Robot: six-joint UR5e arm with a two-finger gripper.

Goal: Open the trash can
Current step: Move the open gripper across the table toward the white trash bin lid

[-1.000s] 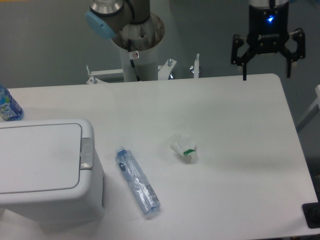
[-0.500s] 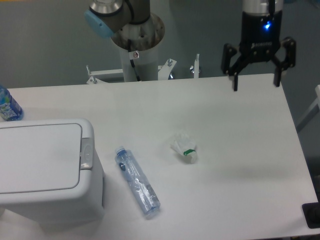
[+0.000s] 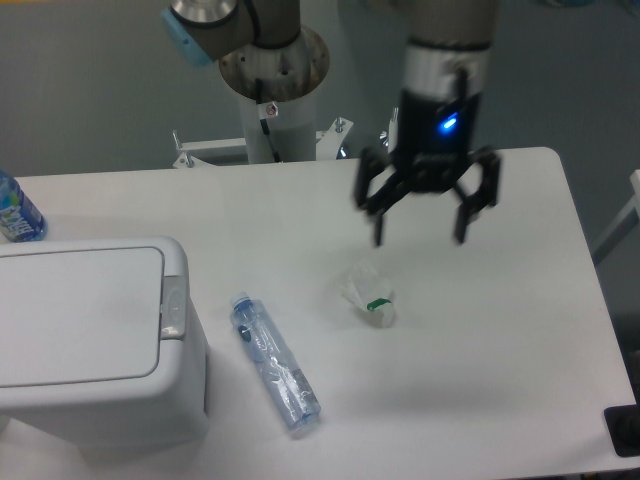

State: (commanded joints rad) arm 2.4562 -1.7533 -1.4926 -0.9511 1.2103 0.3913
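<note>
At seven o'clock on the table (image 3: 500, 380), nearest the camera, sits the trash can (image 3: 90, 345), its flat lid down flush and its left side cut off by the frame; the small push button (image 3: 173, 308) shows on the rim at its right edge. Just beside it toward five o'clock lies a clear plastic bottle (image 3: 275, 363) on its side, and near the table's middle a crumpled wrapper (image 3: 369, 297) with a green mark, too small to identify further. Farther back, toward one o'clock, the gripper (image 3: 420, 238) hangs above the table with its jaws spread wide apart and nothing between them, well apart from the bin. At ten o'clock a blue-labelled bottle (image 3: 17, 212) is half cut off by the left edge. Judging from the shut lid and the distance to the button, the opening has not begun: the approach, the press and the lift of the lid all remain.
</note>
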